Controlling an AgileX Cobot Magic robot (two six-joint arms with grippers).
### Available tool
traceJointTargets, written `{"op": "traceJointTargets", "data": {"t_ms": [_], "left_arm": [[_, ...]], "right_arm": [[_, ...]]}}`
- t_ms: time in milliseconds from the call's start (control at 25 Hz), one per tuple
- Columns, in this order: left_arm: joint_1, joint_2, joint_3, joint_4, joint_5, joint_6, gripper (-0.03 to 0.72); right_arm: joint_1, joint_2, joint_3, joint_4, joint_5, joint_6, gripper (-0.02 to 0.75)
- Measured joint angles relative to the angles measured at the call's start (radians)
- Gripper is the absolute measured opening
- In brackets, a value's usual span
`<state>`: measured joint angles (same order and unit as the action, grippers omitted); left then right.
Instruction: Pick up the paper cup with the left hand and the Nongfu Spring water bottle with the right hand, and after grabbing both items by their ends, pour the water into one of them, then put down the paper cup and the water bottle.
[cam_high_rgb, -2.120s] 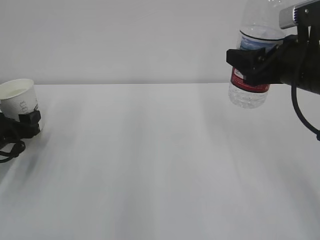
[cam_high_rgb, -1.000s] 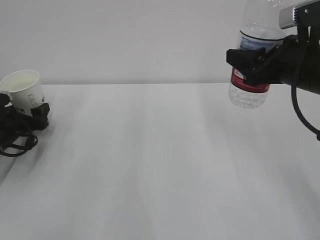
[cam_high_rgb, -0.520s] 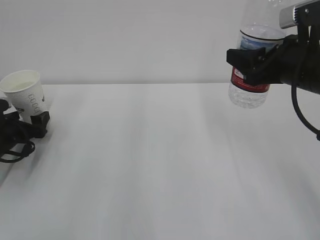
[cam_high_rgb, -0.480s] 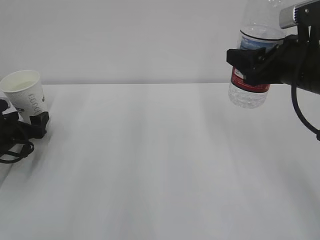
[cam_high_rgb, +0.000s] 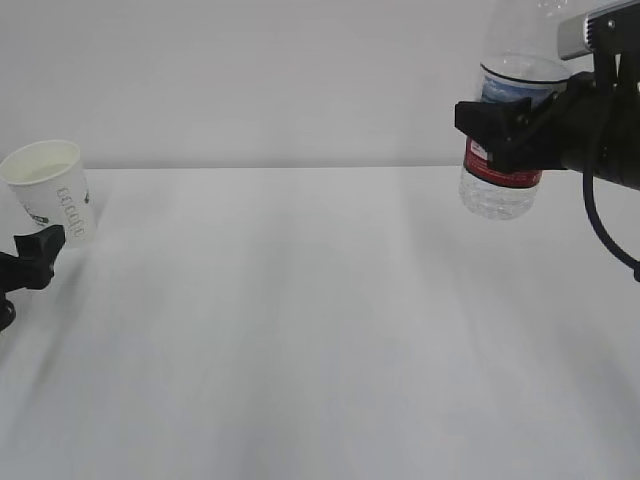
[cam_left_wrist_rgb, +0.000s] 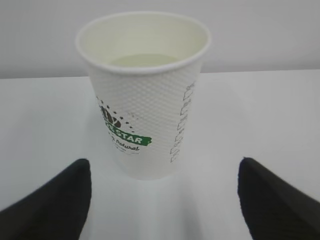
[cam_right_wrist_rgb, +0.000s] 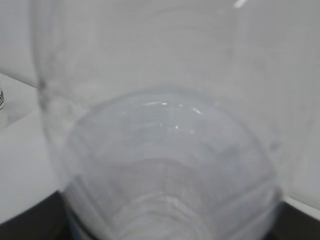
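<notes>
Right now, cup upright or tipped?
Upright. The paper cup stands on its base on the table, mouth up, just ahead of the left gripper's open fingers.

White table (cam_high_rgb: 320, 330) before a plain pale wall (cam_high_rgb: 250, 80).

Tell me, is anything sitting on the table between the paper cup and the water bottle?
No. In the exterior view only bare white table stretches between the paper cup at far left and the water bottle, held aloft at right.
</notes>
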<state>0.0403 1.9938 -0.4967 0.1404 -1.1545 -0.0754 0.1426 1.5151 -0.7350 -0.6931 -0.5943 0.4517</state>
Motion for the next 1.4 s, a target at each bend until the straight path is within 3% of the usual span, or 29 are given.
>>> {"op": "traceJointTargets", "data": {"t_ms": [320,640,960,1400], "left_arm": [[0.0,-0.247,0.169,0.023,0.0,0.002,0.674],[0.0,-0.483,0.229,0.023,0.013,0.002,0.657],[0.0,-0.682,0.234,0.025,0.16,0.002,0.629],[0.0,-0.707,0.235,0.029,0.182,0.002,0.608]], "right_arm": [[0.0,0.0,0.0,0.004,0.054,0.0,0.458],[0.0,0.0,0.0,0.022,0.055,0.0,0.458],[0.0,0.0,0.0,0.153,0.082,-0.101,0.458],[0.0,0.079,-0.001,0.401,0.088,-0.371,0.458]]}}
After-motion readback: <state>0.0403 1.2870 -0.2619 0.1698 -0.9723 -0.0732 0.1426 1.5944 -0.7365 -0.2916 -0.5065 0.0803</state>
